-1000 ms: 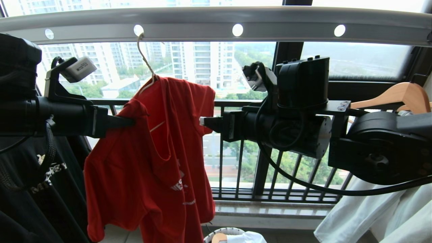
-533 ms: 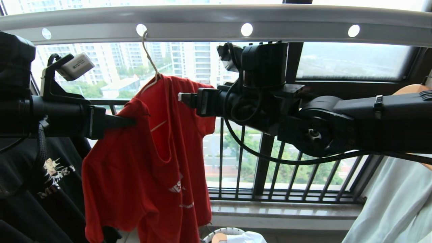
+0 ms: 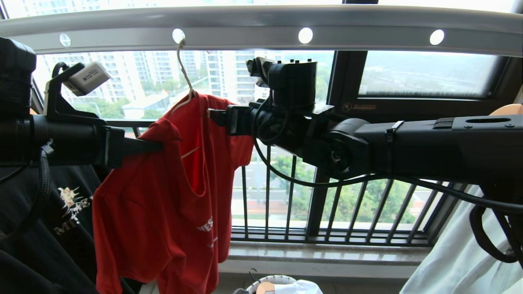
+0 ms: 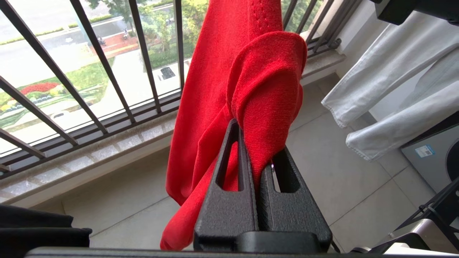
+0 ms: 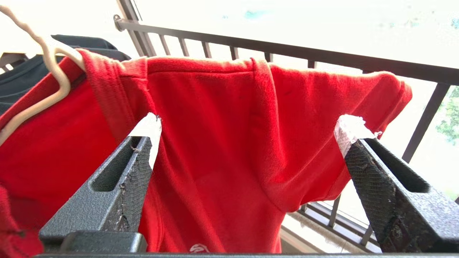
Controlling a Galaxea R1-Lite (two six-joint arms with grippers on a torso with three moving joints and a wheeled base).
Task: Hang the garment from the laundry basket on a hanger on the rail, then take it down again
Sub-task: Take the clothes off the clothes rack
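The red garment (image 3: 171,196) hangs on the cream hanger (image 3: 184,77), whose hook sits in a hole of the grey rail (image 3: 261,28). My left gripper (image 3: 160,145) is shut on a bunched fold of the garment (image 4: 265,82) at its left shoulder, and the cloth rises out between the fingers of this left gripper (image 4: 256,143). From the right, my right gripper (image 3: 211,115) reaches level toward the garment's right shoulder. Seen from the wrist, the right gripper (image 5: 250,125) is wide open with the red cloth (image 5: 222,143) just beyond its tips and the hanger (image 5: 53,71) to one side. The laundry basket (image 3: 271,279) shows at the bottom edge.
A black printed T-shirt (image 3: 49,228) hangs at the left behind my left arm. Pale garments (image 3: 457,261) and a wooden hanger (image 3: 506,109) hang at the right. The black window railing (image 3: 327,237) runs behind. White cloth lies in the basket.
My right arm has risen and swung left, up to the garment's right shoulder, and its jaws have opened a little wider. The left gripper keeps its hold and place.
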